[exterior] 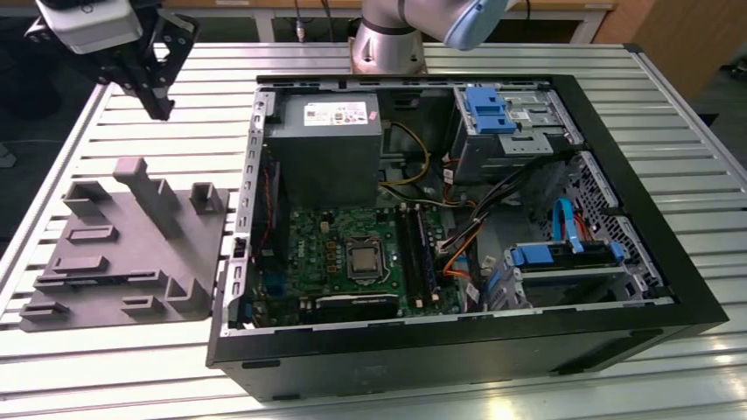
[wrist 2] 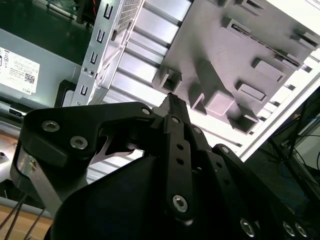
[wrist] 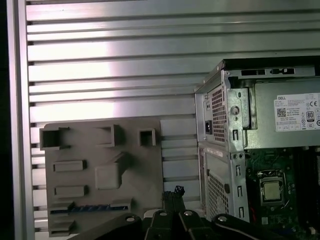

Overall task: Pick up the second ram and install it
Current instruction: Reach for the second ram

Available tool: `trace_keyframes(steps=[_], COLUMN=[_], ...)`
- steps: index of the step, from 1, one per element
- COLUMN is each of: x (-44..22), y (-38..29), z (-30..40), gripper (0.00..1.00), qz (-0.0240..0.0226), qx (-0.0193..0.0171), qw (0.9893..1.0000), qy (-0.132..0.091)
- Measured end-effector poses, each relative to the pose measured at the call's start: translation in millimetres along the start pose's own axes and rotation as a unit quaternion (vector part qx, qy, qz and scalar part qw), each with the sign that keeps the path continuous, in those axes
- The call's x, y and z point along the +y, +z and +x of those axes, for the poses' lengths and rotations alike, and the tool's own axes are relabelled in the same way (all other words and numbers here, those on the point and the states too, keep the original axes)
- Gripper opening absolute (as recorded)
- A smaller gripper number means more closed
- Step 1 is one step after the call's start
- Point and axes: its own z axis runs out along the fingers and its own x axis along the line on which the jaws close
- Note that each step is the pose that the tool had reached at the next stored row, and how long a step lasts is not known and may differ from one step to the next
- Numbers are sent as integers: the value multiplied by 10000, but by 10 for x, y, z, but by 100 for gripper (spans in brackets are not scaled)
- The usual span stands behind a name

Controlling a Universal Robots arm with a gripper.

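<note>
- In the exterior view, the gripper (exterior: 157, 108) is seen above the surface (exterior: 140, 372), beyond the grey holder (exterior: 129, 254), clenched on nothing.
- In the first wrist view, the second ram (wrist: 91, 207) is seen lying in a holder slot, apart from the fingers (wrist: 169, 201).
- In the second wrist view, the fingertips are shown pressed together.

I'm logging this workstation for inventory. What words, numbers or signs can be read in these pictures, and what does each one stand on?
Power supply label, white, seen in the exterior view and both wrist views: a maker's mark, codes and symbols; the fine print is too small to read, so nothing is quoted.
Green circuit board: markings too small to read.
Grey tray: no text on it.
</note>
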Motion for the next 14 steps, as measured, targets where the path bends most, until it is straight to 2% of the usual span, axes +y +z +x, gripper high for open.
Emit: trace_keyframes(steps=[14], x=[-64], y=[0], z=[81], gripper=[11], qz=[0], qx=[0], qw=[10000], qy=[0])
